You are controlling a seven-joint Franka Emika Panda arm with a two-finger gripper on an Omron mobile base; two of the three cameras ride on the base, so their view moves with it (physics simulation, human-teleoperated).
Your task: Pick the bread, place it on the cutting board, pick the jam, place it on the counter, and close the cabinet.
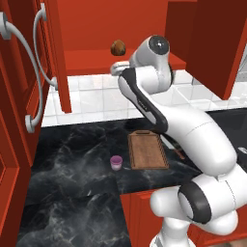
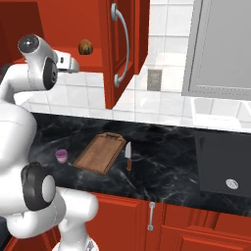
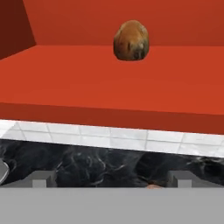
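The bread (image 3: 131,40), a small golden-brown roll, rests at the back of the red shelf inside the open cabinet (image 1: 29,72); it also shows as bread (image 1: 118,47) and bread (image 2: 86,47). My gripper (image 3: 111,179) is open and empty, in front of the shelf edge and slightly below the roll, as seen at the gripper (image 2: 74,64). On the black counter (image 1: 72,183) the purple jam (image 1: 116,162) stands upright just left of the wooden cutting board (image 1: 147,150), which is bare. The same jam (image 2: 61,155) and cutting board (image 2: 100,153) appear from the right.
Both red cabinet doors stand wide open; the right door (image 2: 120,49) juts out over the counter. A knife (image 2: 128,156) lies just right of the board. A grey-fronted unit (image 2: 220,49) hangs at the right above a dark sink (image 2: 225,166).
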